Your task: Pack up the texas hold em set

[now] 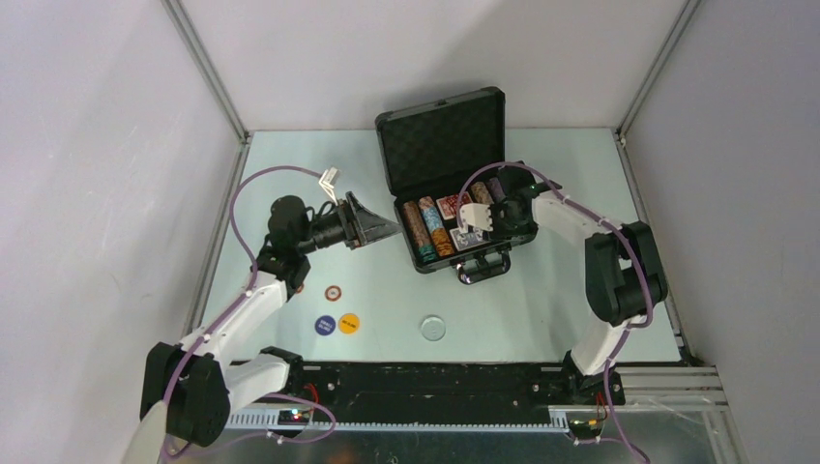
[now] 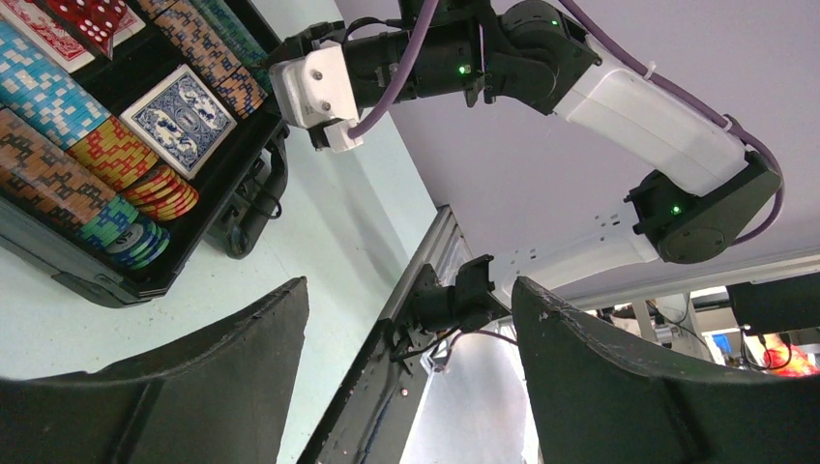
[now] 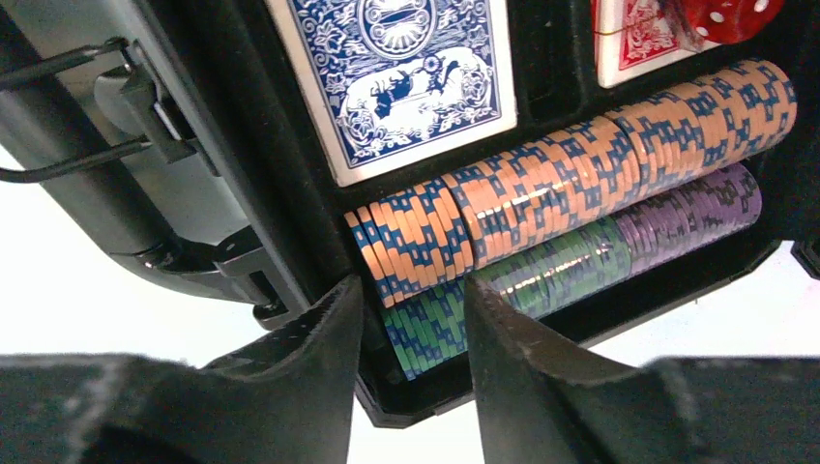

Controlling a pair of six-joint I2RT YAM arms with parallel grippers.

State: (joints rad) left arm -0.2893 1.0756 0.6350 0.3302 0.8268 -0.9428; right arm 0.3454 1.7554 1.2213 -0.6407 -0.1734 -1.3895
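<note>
Top external view: the open case (image 1: 440, 145) near the bench's far edge holds chips (image 1: 425, 232) and decks (image 1: 452, 207). Four buttons (image 1: 325, 325) lie unpacked by the near edge. The left end effector (image 1: 385, 228) and right end effector (image 3: 411, 300) both gape empty.

An open case (image 1: 440, 145) is set toward the back of the table (image 1: 551, 309), its lid raised at the far side. Inside, card decks (image 1: 450, 206) are held between rows of poker chips (image 1: 430, 230). Before the case and to its left, a single button (image 1: 333, 293) is placed behind a pair of buttons (image 1: 349, 323). A disc (image 1: 433, 328) lies to their right.
</note>
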